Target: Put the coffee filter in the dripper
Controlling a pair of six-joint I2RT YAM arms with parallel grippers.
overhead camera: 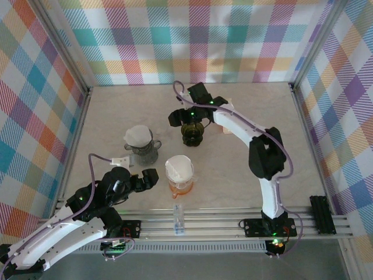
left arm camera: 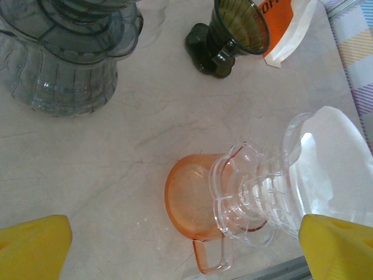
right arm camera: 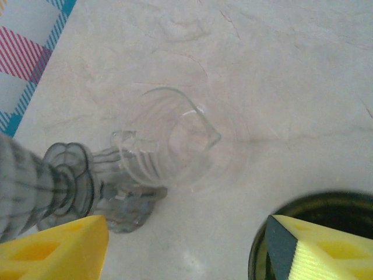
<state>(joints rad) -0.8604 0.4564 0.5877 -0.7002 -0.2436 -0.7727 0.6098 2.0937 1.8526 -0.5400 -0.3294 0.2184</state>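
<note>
Left wrist is catching a packet (left arm camera: pixel 281 23) beside the green dripper (left arm camera: pixel 233 29); right arm (overhead camera: pixel 259 146) is stretching there, right fingers (right arm camera: pixel 52 248) probably wide; left fingers (left arm camera: pixel 32 245) wide.

The light is bright and even, with soft shadows on the table (overhead camera: pixel 224 175). The white filter (left arm camera: pixel 332 166) glares; the near yellow fingers (right arm camera: pixel 52 249) are blurred.

The middle of the table (overhead camera: pixel 250 105) is crowded. A grey dripper (overhead camera: pixel 141 149), a clear dripper (overhead camera: pixel 179 170) stacked on an orange cup (overhead camera: pixel 181 186), and a dark green dripper (overhead camera: pixel 192 134) are set near one another, with narrow gaps between. Bare room is left along the far wall and at the right, where the right arm (overhead camera: pixel 265 157) crosses.
</note>
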